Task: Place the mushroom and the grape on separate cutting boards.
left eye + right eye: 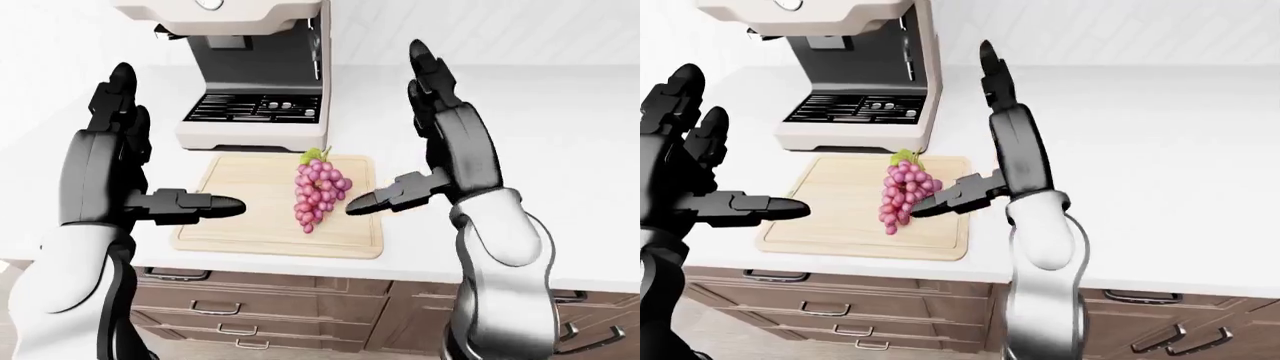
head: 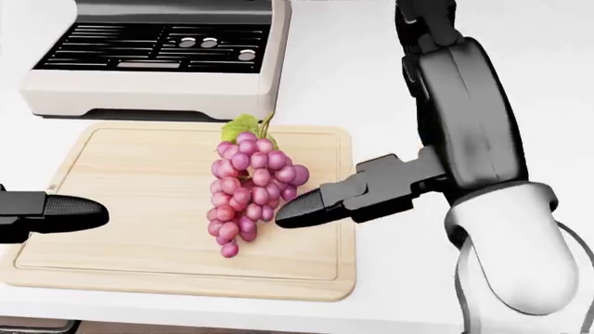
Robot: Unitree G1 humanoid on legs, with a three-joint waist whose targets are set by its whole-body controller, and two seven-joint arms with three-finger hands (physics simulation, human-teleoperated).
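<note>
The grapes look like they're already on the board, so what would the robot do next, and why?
Probably lift the right robot hand up and away from the grapes. The bunch lies flat on the cutting board and the hand's fingers are spread open, the thumb tip close beside the bunch, so nothing is gripped. No mushroom or second board shows in these views, so it would likely then turn to look for them.
</note>
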